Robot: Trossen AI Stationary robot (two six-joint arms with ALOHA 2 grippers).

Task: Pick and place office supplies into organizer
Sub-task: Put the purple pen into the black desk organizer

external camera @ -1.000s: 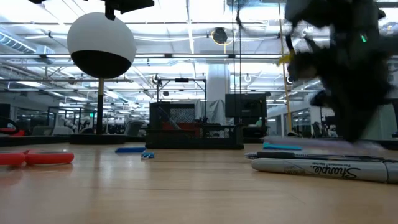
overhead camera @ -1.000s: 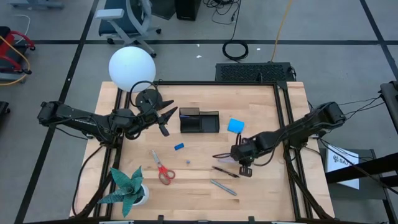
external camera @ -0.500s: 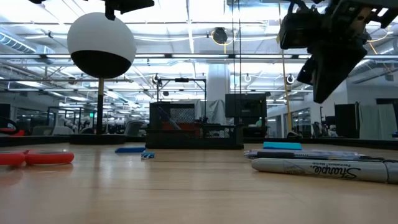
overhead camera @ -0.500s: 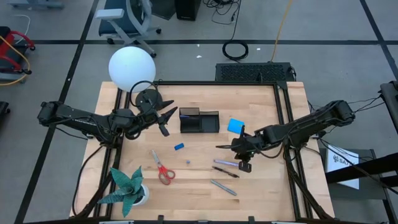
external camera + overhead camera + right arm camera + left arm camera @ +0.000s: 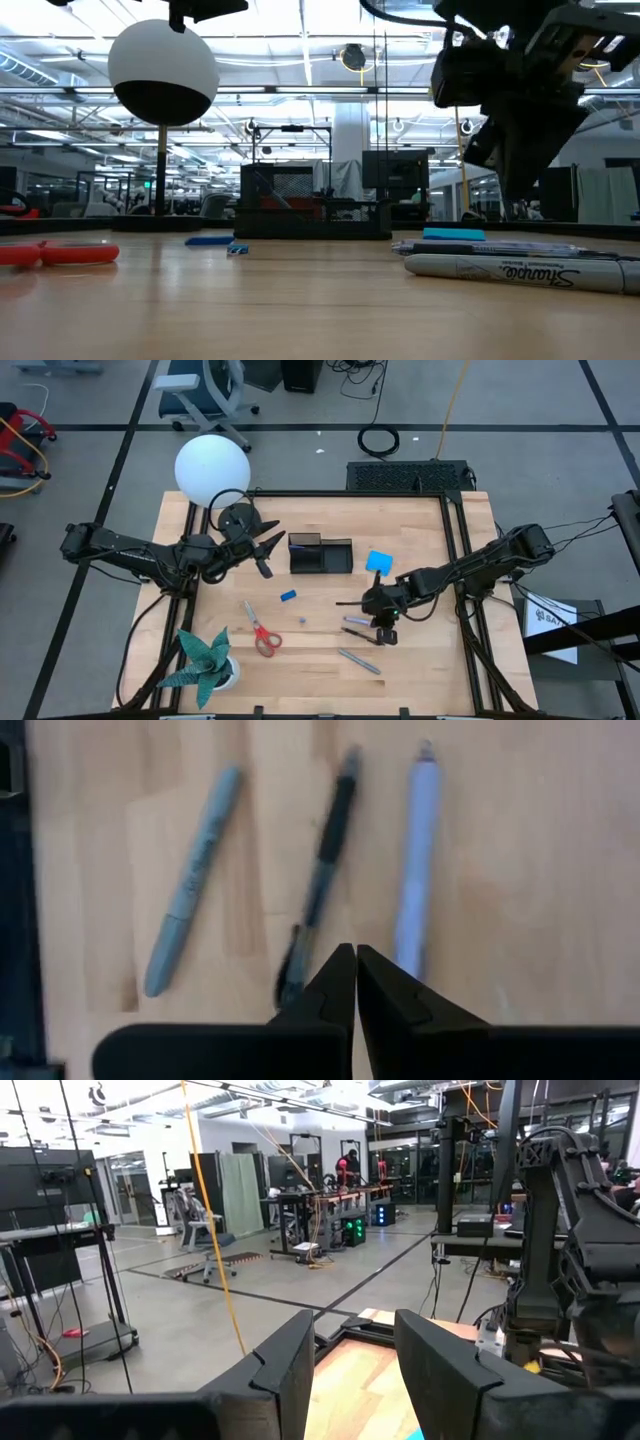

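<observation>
Three pens lie side by side beneath the right gripper [image 5: 356, 960], seen from its wrist camera: a grey marker [image 5: 192, 880], a dark pen [image 5: 318, 880] and a pale purple pen [image 5: 415, 860]. Its fingers [image 5: 335, 982] are pressed together, holding nothing, tips hanging just above the table between the dark pen and the purple one.

High view: right gripper [image 5: 374, 603] over the pens near the table's middle; purple pen [image 5: 355, 620], dark pen [image 5: 357, 633] and grey marker [image 5: 357, 661] beneath and just past it. Organizer [image 5: 320, 555], a black tray, sits well beyond the gripper; the blue square pad [image 5: 379, 562] lies flat just beside the organizer, near the right gripper's arm. Tiny blue block [image 5: 288, 596] and red-handled scissors [image 5: 262, 630] lie nearer the left arm's side.

Left gripper [image 5: 266, 549] hovers just beside the organizer's end; its wrist view shows its fingers [image 5: 290, 1365] parted with nothing between them, pointed out at the room.

Low view alone shows the lettering on the grey marker [image 5: 520, 270], and the right gripper [image 5: 515, 185] clear of the tabletop. Lamp globe [image 5: 212, 470] and green paper plant [image 5: 205, 657] stand on the left arm's side.
</observation>
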